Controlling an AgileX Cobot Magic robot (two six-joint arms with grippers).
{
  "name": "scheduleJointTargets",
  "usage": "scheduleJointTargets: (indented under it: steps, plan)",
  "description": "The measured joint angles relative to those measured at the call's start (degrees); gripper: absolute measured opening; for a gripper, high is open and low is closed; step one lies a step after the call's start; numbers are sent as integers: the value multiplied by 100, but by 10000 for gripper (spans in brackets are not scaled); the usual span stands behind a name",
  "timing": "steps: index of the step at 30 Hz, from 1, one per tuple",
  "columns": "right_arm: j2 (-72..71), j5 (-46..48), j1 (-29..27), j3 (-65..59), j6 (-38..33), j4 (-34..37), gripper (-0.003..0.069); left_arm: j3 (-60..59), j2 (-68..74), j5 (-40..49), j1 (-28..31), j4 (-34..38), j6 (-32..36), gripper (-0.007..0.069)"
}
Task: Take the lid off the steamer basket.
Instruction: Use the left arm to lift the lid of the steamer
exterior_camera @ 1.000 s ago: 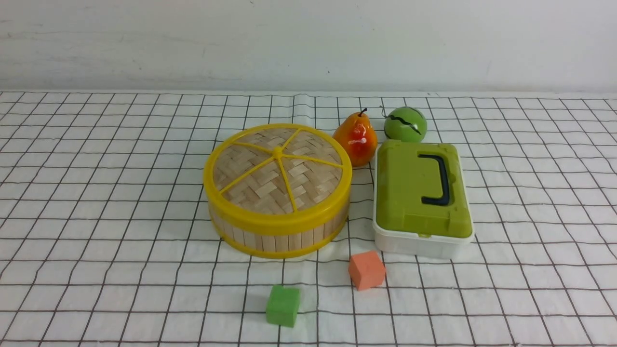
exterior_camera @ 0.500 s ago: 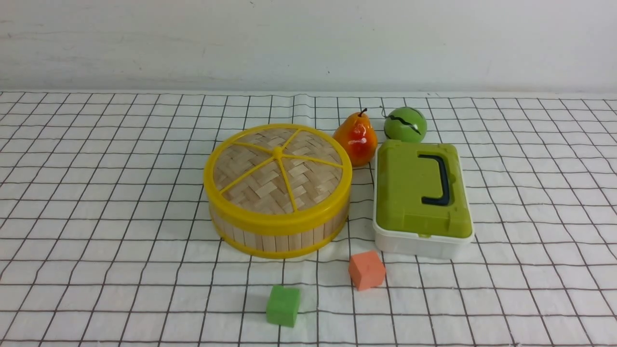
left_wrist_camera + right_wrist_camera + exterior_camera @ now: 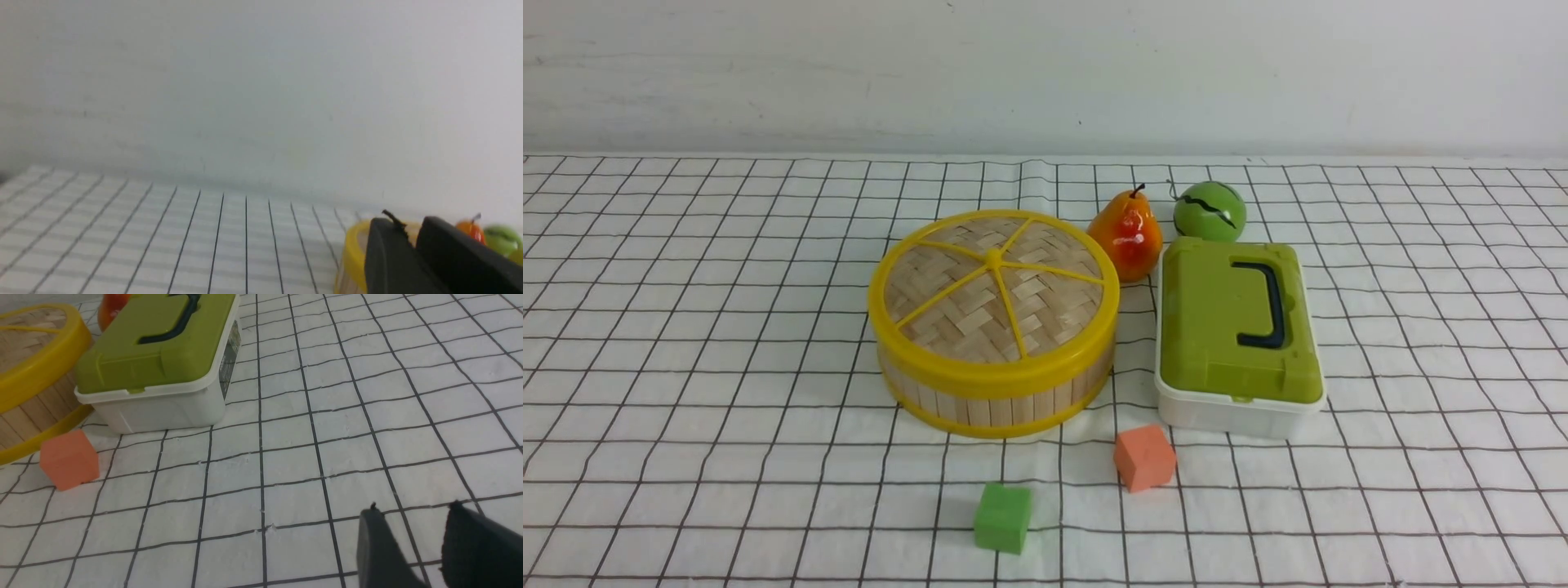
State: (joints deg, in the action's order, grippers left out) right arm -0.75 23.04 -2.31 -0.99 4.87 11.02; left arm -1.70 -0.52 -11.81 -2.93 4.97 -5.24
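We judge the lid (image 3: 994,291) light and stiff, best pinched at its yellow rim; left gripper (image 3: 410,223) and right gripper (image 3: 413,509) hang empty, jaws apart.

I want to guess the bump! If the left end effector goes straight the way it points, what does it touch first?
Probably the white wall at the back, straight ahead of the left end effector. Depth is hard to judge.
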Motion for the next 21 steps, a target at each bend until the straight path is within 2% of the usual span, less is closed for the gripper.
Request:
scheduleJointTargets:
  steps: [6, 9, 11, 14, 16, 21]
  plan:
    - [0, 0, 0, 0, 0, 0, 240, 0, 0, -938, 0, 53, -249, 109]
    - [0, 0, 0, 0, 0, 0, 240, 9, 0, -1768, 0, 366, -1200, 110]
    - [0, 0, 0, 0, 0, 0, 240, 148, 0, -1823, 0, 494, -1653, 101]
    - [0, 0, 0, 0, 0, 0, 240, 824, 0, -1281, 0, 507, -1746, 43]
    - [0, 0, 0, 0, 0, 0, 240, 1450, 81, -547, 0, 499, -1495, -13]
    - [0, 0, 0, 0, 0, 7, 240, 3007, 1253, 1259, 0, 468, -684, -13]
